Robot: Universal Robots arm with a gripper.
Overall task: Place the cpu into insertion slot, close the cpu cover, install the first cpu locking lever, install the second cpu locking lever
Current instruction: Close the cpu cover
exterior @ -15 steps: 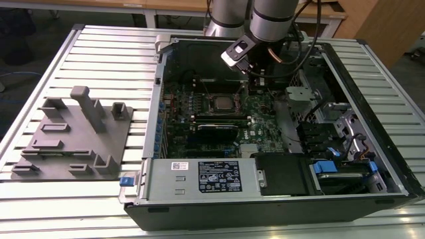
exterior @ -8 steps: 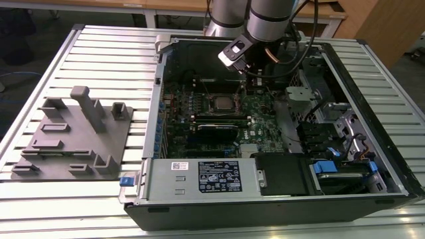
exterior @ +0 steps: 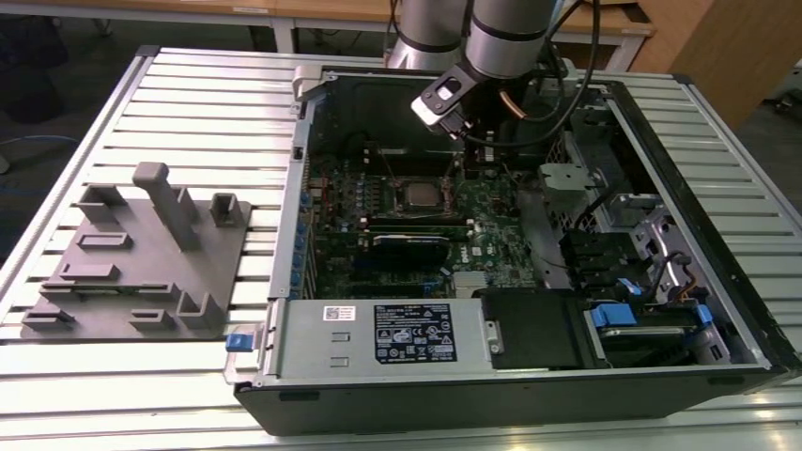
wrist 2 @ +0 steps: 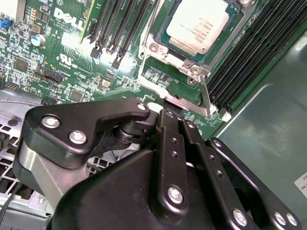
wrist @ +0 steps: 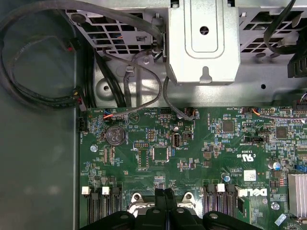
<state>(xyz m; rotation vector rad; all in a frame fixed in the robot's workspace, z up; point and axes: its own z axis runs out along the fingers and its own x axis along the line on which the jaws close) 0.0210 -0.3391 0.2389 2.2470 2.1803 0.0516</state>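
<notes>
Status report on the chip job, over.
Gripper shut, tip at the metal lever. Chip seated in socket. Nothing blocking.

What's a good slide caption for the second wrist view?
Gripper poised at a metal locking lever, beside the cpu seated under its cpu cover.

The arm (exterior: 508, 33) reaches steeply downward, its end effector (wrist 2: 165, 109) showing 2 fingers pressed together.
</notes>
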